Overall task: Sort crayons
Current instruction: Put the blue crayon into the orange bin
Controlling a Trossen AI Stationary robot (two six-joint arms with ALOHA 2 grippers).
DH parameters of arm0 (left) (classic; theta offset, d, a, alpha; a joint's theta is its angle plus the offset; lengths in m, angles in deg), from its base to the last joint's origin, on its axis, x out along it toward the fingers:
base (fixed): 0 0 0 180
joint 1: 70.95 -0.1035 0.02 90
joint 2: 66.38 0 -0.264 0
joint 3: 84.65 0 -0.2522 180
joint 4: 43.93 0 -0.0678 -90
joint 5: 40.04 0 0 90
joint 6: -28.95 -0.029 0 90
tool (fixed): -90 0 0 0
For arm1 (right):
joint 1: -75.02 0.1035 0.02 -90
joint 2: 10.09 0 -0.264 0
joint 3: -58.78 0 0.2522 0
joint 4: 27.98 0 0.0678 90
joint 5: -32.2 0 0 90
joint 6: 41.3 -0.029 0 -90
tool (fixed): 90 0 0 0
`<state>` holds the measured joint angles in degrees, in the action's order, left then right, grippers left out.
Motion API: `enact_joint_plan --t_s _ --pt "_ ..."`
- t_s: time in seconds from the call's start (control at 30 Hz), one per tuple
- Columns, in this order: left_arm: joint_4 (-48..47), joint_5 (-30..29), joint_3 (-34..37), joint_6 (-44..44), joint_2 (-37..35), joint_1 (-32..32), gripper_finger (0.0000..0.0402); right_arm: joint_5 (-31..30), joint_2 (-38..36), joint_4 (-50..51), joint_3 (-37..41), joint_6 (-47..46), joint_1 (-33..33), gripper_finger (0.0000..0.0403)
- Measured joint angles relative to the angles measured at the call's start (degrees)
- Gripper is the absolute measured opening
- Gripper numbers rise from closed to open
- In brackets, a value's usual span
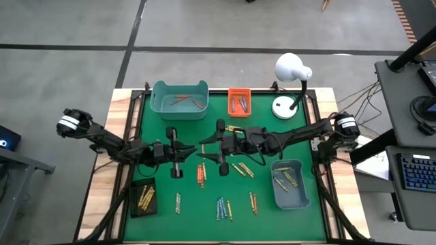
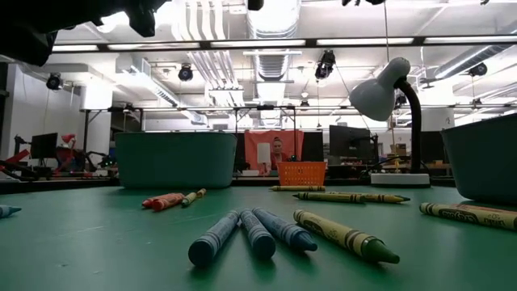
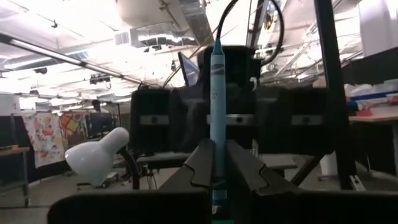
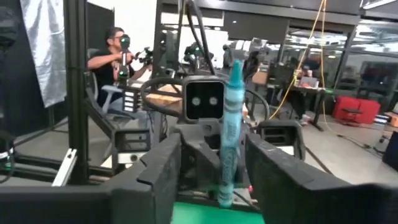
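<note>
One camera looked straight down on the whole tabletop; another sat at its surface, facing level into the room. Each wrist camera faced the opposite arm closely, both framing the same upright teal crayon between their fingers.

I can't read any text, brand, number or sign from here. The blue crayon standing upright between the left gripper's fingers carries dark print on its wrapper, but it is too small to make out. The crayon wrappers in the low view are equally illegible.
</note>
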<state>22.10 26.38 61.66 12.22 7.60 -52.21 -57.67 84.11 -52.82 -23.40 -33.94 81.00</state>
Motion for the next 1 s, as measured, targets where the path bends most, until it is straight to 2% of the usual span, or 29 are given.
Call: enact_joint_plan --t_s 0.13,0.27,0.4,0.6,0.63,0.87,1.0 --pt "0.5 -1.9 0.1 0.3 0.8 -0.1 0.0000 0.1 0.5 -0.3 -0.8 1.6 0.0 0.0190" --pt "0.6 -2.8 0.2 0.3 1.6 -0.3 0.0000 -0.2 0.9 -0.8 -1.5 2.3 -0.2 0.0186" --pt "0.8 -2.9 0.1 0.3 1.7 -0.3 0.0000 -3.4 0.9 -1.3 -1.8 2.3 -0.3 0.0151" --pt "1.3 -3.2 0.1 0.7 1.4 -0.4 0.0011 -5.3 0.9 -1.0 -1.8 3.1 -0.4 0.0033" --pt "1.2 -3.1 0.1 0.7 1.4 -0.4 0.0017 -5.2 0.9 -1.0 -1.8 3.3 -0.4 0.0023" --pt "1.2 -4.5 0.1 0.8 1.1 -0.4 0.0075 -6.7 0.2 0.6 -1.7 4.6 -0.7 0.0015" --pt "1.2 -9.1 0.3 0.8 0.2 -0.4 0.0105 -11.3 -2.3 10.8 -4.2 5.2 -2.3 0.0014"
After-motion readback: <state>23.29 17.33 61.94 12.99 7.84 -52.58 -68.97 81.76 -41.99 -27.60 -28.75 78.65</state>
